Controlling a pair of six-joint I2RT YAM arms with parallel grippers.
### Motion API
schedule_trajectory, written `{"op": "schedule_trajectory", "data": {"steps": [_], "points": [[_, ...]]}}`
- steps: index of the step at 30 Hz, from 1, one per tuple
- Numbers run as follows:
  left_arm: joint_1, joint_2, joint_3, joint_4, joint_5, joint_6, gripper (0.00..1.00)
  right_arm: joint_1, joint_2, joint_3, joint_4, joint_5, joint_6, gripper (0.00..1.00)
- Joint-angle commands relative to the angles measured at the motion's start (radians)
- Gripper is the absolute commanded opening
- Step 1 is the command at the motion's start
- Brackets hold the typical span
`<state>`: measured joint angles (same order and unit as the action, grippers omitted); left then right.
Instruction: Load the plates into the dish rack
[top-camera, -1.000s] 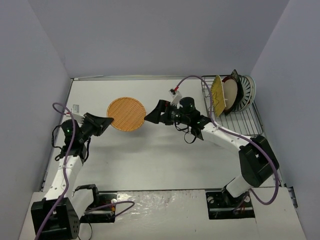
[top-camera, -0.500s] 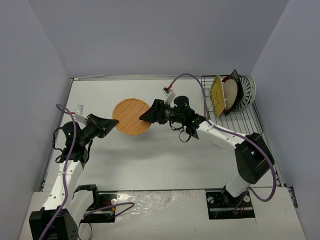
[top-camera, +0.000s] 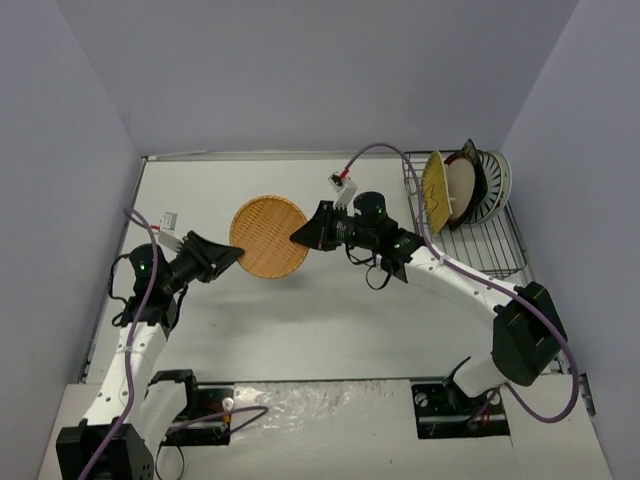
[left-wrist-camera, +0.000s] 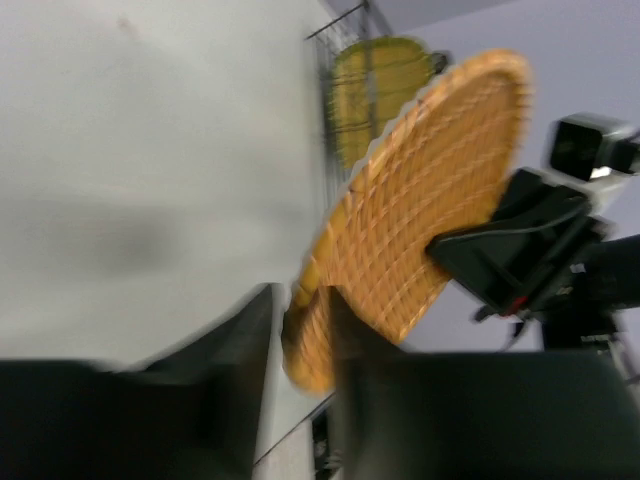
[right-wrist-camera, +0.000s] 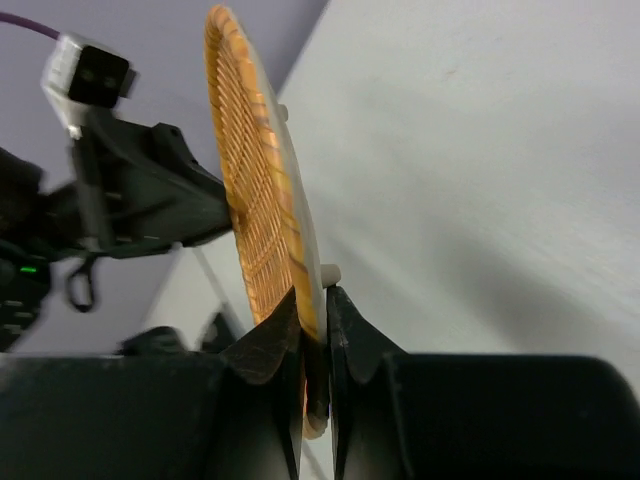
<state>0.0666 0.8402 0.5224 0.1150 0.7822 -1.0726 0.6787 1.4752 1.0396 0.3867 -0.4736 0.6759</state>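
Observation:
A round orange-brown woven-look plate (top-camera: 268, 235) hangs roughly flat above the table, between the two arms. My right gripper (top-camera: 297, 237) is shut on its right rim; the right wrist view shows both fingers pinching the plate (right-wrist-camera: 250, 180) at the gripper (right-wrist-camera: 315, 320). My left gripper (top-camera: 232, 256) stands open around the plate's left rim, and the left wrist view shows a gap between one finger and the plate (left-wrist-camera: 430, 200). The grey wire dish rack (top-camera: 480, 245) at the back right holds a yellow plate (top-camera: 435, 190), a beige one (top-camera: 462, 190) and a striped one (top-camera: 497, 180), all upright.
Grey walls enclose the white table on three sides. The rack's near half (top-camera: 490, 255) holds nothing. A purple cable (top-camera: 385, 152) arcs over the right arm near the rack. Both arm bases sit at the near edge.
My right gripper has shut on the plate's right rim, and my left gripper has opened around the left rim. The plate has drifted slightly right.

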Motion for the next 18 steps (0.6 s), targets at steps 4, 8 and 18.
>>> {"op": "schedule_trajectory", "data": {"steps": [4, 8, 18], "points": [[0.012, 0.002, 0.250, -0.477, -0.187, 0.355, 0.94, -0.075, -0.228, 0.124, -0.272, 0.380, -0.355, 0.00], [0.013, 0.005, 0.388, -0.731, -0.434, 0.583, 0.97, -0.145, -0.298, 0.179, -0.415, 0.685, -0.504, 0.00], [0.011, -0.031, 0.358, -0.743, -0.627, 0.715, 0.97, -0.280, -0.161, 0.298, -0.389, 1.093, -0.809, 0.00]]}}
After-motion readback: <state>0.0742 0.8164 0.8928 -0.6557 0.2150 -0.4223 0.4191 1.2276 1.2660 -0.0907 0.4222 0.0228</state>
